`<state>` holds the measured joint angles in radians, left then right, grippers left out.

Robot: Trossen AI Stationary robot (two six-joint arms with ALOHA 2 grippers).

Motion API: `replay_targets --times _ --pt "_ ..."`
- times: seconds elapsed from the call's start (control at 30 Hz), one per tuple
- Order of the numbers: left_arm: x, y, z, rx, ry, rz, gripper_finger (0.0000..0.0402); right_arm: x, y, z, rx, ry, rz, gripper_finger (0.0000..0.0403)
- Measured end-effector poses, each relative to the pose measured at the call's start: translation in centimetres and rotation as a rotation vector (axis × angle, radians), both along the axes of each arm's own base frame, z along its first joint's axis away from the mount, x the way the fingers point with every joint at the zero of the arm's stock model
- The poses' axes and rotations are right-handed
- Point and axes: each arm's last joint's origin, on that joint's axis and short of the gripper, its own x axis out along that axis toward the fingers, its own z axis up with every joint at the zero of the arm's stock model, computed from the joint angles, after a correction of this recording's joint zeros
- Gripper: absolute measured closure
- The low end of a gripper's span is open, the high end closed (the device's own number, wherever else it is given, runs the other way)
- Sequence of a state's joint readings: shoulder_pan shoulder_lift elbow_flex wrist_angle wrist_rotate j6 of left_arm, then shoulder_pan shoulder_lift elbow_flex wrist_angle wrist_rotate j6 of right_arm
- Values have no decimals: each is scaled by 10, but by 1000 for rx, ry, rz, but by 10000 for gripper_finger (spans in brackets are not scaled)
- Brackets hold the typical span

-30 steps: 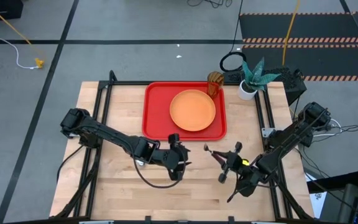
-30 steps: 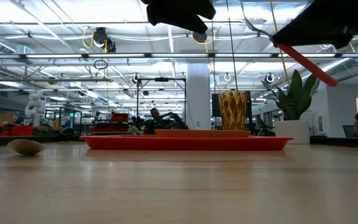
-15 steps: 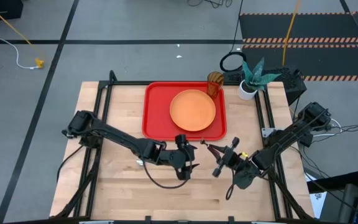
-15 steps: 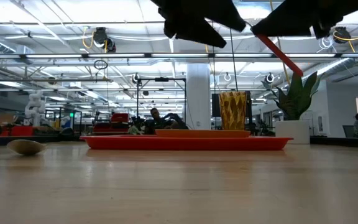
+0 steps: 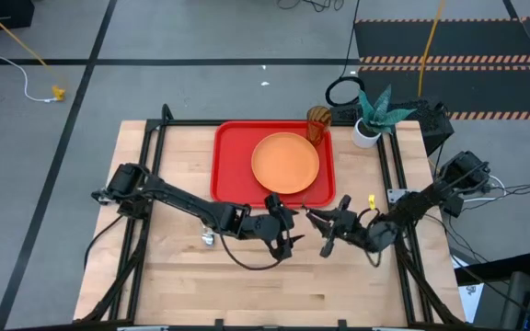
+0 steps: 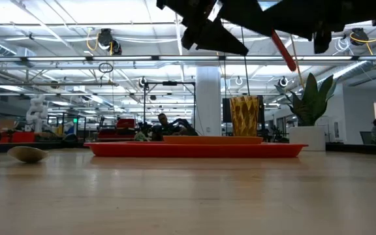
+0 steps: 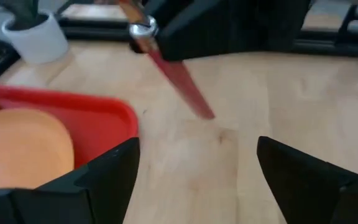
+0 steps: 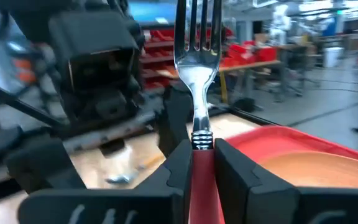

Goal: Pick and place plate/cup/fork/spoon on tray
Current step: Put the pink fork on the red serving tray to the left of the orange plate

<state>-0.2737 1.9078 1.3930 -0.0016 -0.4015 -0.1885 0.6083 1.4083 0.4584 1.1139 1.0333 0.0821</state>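
We hold the fork in the right tool, which is pinched on the pink-red handle with the tines sticking out ahead of it. The left tool hangs spread wide and empty, just across from the fork, so this looks to us like a handover or a carry to the tray.

To do it well, we should keep the right tool's pinch firm until the fork is either well between the left tool's fingers or low over the tray's bare red floor beside the plate. From the left tool, the handle slants across ahead of it, so we would line the fingers square to the handle before closing, and grip near its middle so the fork does not swing. The tray's near edge lies just beyond both tools, the plate sits inside it, and the cup stands at the tray's far corner from the tools.

The spoon is hard to read: only a rounded bowl shows on the desk in the low view, well off to the side. The overhead view hides how high the tools ride, and the low view cuts both off at the top.
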Motion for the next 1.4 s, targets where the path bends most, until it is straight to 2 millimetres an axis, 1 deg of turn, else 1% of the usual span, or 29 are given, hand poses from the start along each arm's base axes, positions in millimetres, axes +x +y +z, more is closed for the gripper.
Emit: replay_targets --times 0.13,0.2,0.3,0.4,0.53,0.63,0.73,0.87,1.0,1.2,1.3,1.4 --pt "7 -2 5 -8 -110 -10 76 -2 -6 -2 24 -35 31 365" --pt "13 -3 4 -11 -161 -14 76 -1 -7 -3 23 -36 43 365" --pt "16 -4 -4 -1 -158 -13 76 -1 -7 -1 26 -49 69 364" --pt "18 0 -9 -2 -148 15 76 -1 -7 -1 23 -51 70 364" --pt "22 7 -13 -14 -157 42 76 -1 -7 -1 21 -50 70 364" --pt "22 7 -13 -8 -159 41 81 -1 -7 -1 21 -51 70 364" --pt "22 6 -12 4 -162 33 109 -1 -6 -1 21 -51 70 364" --pt "22 8 -12 21 -157 21 167 -1 -6 -1 22 -52 74 364" --pt "23 7 -12 17 -157 12 228 0 -6 -1 21 -56 116 364" --pt "22 8 -15 35 -127 5 311 0 -6 -1 12 -48 114 364" --pt "21 10 -17 40 -103 13 339 0 -6 -2 3 -37 114 364" --pt "21 11 -17 50 -94 12 353 0 -6 -3 6 -31 115 362"
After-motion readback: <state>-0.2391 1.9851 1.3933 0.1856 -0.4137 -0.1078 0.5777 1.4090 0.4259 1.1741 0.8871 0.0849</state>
